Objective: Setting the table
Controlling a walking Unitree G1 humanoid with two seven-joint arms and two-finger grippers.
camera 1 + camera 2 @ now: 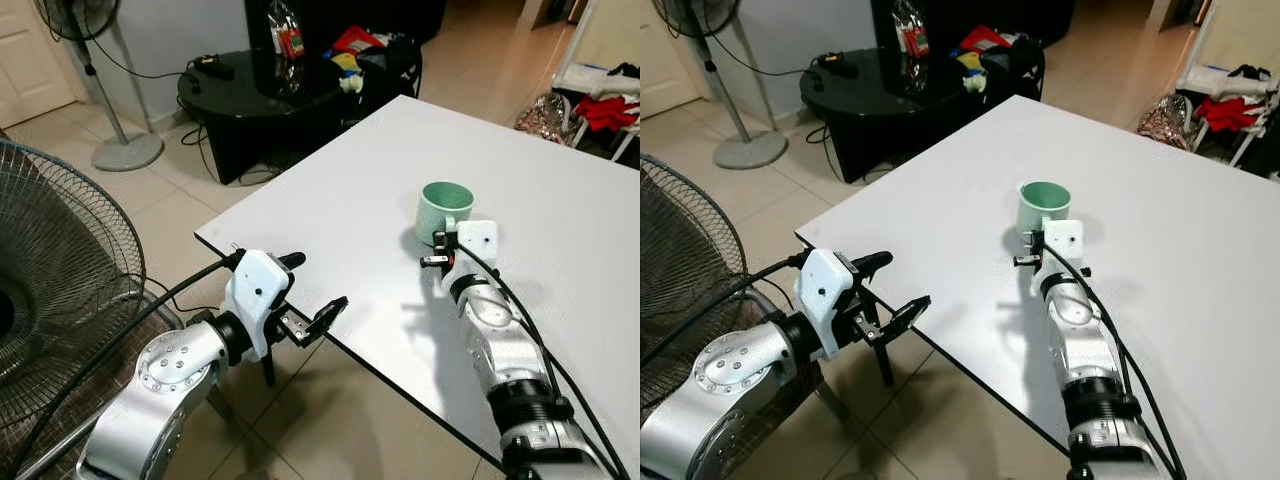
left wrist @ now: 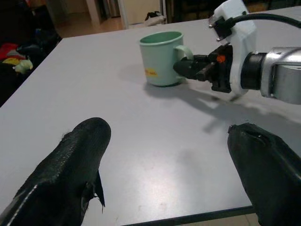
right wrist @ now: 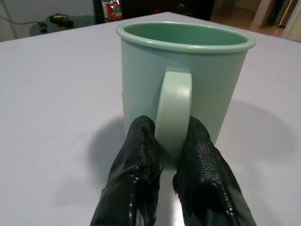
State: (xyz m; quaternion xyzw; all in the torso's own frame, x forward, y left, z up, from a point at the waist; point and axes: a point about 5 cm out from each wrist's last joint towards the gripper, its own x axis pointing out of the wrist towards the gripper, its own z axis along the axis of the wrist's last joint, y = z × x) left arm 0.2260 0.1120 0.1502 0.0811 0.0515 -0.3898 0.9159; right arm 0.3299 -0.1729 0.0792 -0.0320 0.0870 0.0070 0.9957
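Setting has barely begun: one green mug (image 1: 444,208) stands upright on the white table (image 1: 560,250), back from its near edge, nothing else laid beside it. Right hand (image 3: 171,148) pinches the mug's handle (image 3: 173,110), fingers narrow on either side, mug base seemingly on the table. Left hand (image 1: 318,315) hovers off the near edge, well apart from the mug, fingers wide, holding nothing. Judged: first item only; plates, cutlery all left
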